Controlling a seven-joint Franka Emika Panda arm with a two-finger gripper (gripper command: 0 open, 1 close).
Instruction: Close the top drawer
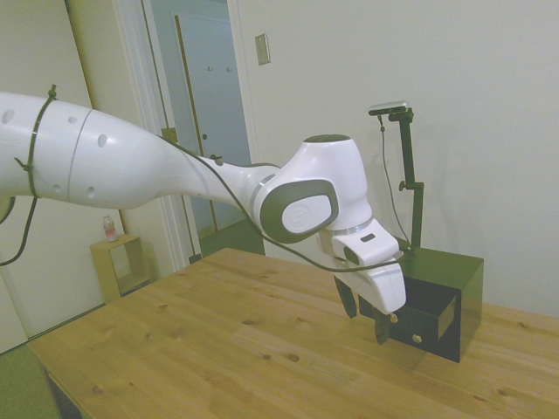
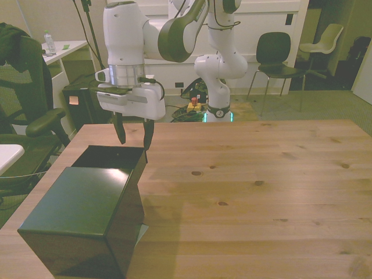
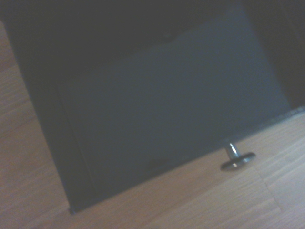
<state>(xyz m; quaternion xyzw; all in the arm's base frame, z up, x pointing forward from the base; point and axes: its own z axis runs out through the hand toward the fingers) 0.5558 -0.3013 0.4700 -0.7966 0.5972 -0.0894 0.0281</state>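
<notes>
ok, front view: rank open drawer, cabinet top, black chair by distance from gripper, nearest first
Gripper open.
1. Open drawer, directly under the fingertips.
2. Cabinet top, nearer the camera, front view's left.
3. Black chair, far background, front view's right.

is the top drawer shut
No, the top drawer sticks out of the black cabinet, open below the gripper.

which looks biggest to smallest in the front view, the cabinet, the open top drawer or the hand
1. cabinet, though it sits closest to the camera, which inflates it
2. top drawer, only its pulled-out part shows
3. hand, close to the drawer in apparent size, so those two are uncertain
</notes>
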